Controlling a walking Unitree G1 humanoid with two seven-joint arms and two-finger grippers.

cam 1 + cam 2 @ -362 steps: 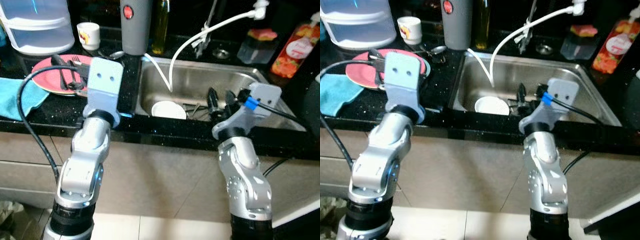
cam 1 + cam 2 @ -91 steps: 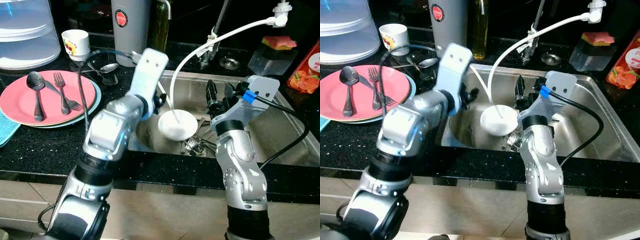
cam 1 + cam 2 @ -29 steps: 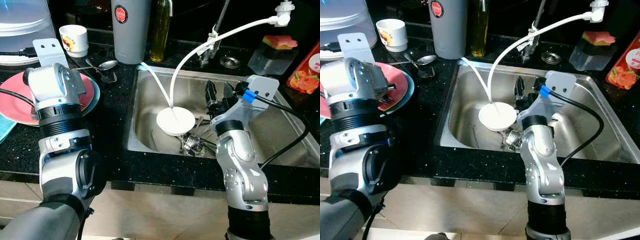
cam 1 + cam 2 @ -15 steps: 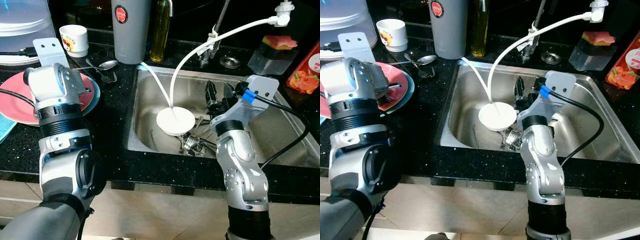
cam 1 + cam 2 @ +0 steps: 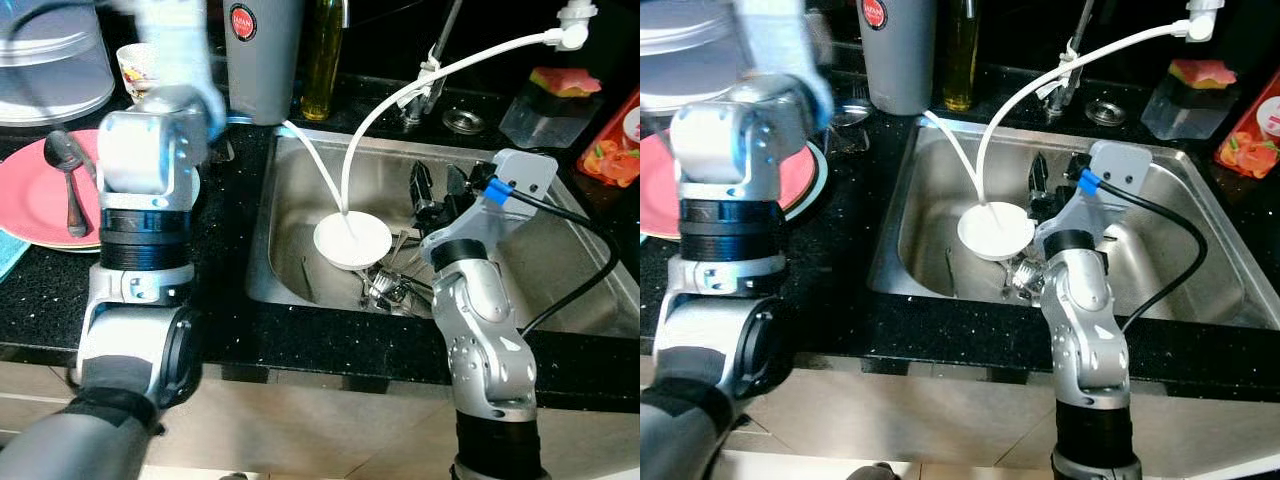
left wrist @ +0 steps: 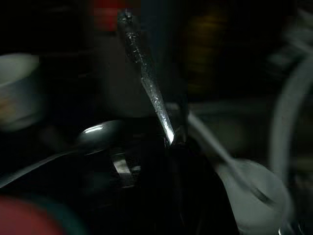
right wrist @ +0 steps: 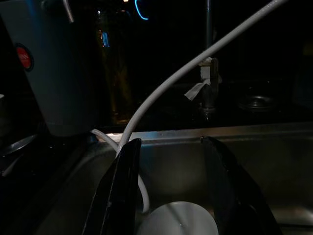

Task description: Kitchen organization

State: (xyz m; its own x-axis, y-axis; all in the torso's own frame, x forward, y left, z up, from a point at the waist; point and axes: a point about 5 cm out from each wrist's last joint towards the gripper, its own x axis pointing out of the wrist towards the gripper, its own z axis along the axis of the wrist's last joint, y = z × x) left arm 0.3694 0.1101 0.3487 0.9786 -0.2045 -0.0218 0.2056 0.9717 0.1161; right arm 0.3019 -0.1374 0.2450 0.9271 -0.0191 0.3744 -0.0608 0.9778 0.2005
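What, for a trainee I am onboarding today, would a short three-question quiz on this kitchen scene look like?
1. True or false: the right gripper is shut on the white dish in the sink.
2. What lies on the pink plate? A) a spoon B) a mug C) a sponge
3. Which gripper holds a slim metal utensil?

Key
1. False: its fingers stand apart over the sink, above the dish.
2. A.
3. The left gripper, raised over the counter.
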